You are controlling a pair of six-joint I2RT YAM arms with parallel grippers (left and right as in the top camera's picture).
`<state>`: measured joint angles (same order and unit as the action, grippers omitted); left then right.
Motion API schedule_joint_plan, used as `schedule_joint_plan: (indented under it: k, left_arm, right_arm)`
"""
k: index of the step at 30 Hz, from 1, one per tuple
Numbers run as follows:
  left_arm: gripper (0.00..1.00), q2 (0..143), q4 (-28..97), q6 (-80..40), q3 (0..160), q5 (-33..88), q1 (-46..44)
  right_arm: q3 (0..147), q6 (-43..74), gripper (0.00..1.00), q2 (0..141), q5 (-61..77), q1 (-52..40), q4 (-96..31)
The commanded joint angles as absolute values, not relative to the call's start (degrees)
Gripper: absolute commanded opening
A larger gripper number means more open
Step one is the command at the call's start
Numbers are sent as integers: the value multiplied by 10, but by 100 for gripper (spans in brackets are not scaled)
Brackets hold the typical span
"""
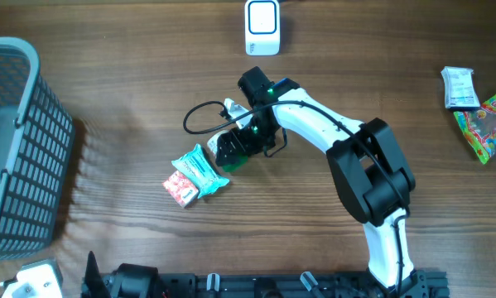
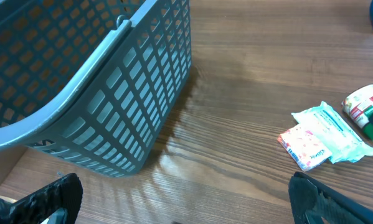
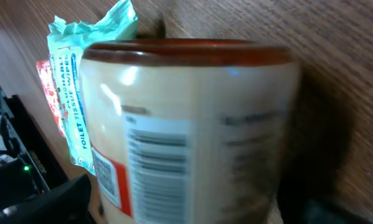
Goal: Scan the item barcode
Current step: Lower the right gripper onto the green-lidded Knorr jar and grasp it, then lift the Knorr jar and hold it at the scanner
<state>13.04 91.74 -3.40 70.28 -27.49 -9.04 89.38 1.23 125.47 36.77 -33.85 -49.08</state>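
Note:
The item is a cream can (image 3: 192,130) with a red rim and a printed barcode, lying on its side on the table. My right gripper (image 3: 195,210) is open, with one jaw on each side of the can and its left fingertip (image 3: 68,199) very near the label. From overhead the right gripper (image 1: 231,151) covers the can. The left wrist view shows the can (image 2: 363,103) at the far right. A white scanner (image 1: 262,26) stands at the table's far edge. My left gripper (image 2: 189,208) hangs open and empty over bare wood near the basket.
A grey-blue plastic basket (image 1: 16,149) fills the left side. A teal wipes pack (image 1: 202,169) and a pink packet (image 1: 181,189) lie just left of the can. A white packet (image 1: 459,87) and a colourful sweets bag (image 1: 488,124) sit far right.

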Motion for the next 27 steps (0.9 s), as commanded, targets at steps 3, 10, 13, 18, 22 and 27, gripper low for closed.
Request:
schedule_joint_plan:
  k: [3,10,13,18,22,27]
  left_arm:
    - [100,124,916,-39,702,-270,-89]
    - [100,124,916,-39,702,-270,-89]
    - [100,124,916,-39,702,-270,-89]
    - [100,124,916,-39,702,-270,-89]
    - [100,124,916,-39,702,-270,-89]
    - [100,124,916,-39,702,-270,-89]
  right_arm:
    - [891,15,78,1296,383,-343,-485]
    - [896,15,59,1299,377,-342,-467]
    - [914,10,58,1292,317,-342,-499]
    - [965,-46,58,1249,230,-342,-575]
    - [965,-88,58,1230,134,-342,-566]
    - [947,-120,59,1232,31,-342,-547]
